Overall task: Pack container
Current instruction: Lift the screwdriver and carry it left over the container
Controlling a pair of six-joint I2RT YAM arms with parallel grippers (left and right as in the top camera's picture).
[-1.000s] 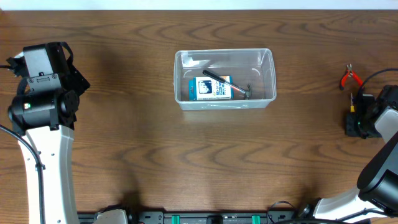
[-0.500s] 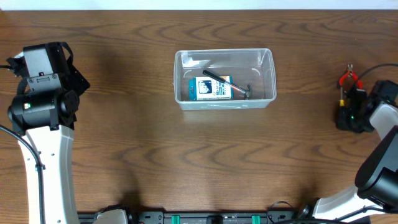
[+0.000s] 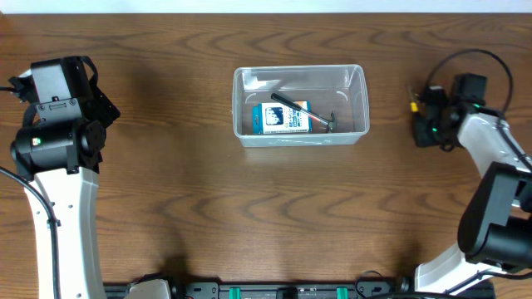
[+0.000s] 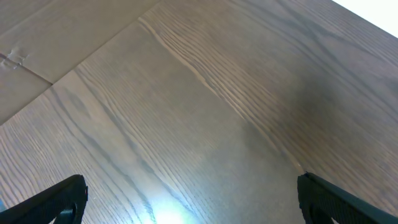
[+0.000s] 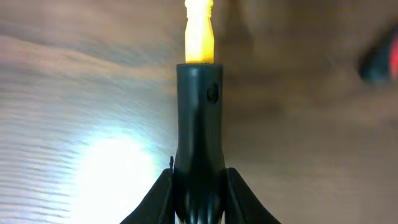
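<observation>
- Overhead, the clear plastic rectangular tub (image 3: 342, 90) sits on the brown wood-grain desk (image 3: 166, 208), well apart from the right hand (image 3: 422, 118), on the side its fingers point toward.
- Inside the tub lie a small blue-and-white cardboard box (image 3: 284, 118) and a dark slim-handled tool (image 3: 320, 121) that crosses the box's far corner; both lie toward the tub wall nearest the arm bases.
- The right hand carries a black-handled tool with a yellow tip (image 3: 411, 106), the tip poking out from the fingers toward the desk's far edge.
- The white-and-black left arm (image 3: 54, 133) stands well off on the tub's other side; from above I cannot tell how its fingers are set.
- Left wrist view: the left hand (image 4: 193, 202) is spread wide, one dark fingertip in each lower corner and nothing but bare desk (image 4: 217, 93) ahead of it and between them.
- Right wrist view: the right hand (image 5: 199, 190) is pinching the black-handled tool (image 5: 199, 124), both fingers pressed against the handle, the yellow tip straight ahead.
- Blurred desk (image 5: 74, 93) lies beyond, with a bright glare patch to the hand's left and a red-and-black blurred shape (image 5: 378, 62) ahead and to the hand's right, too smeared to name.
</observation>
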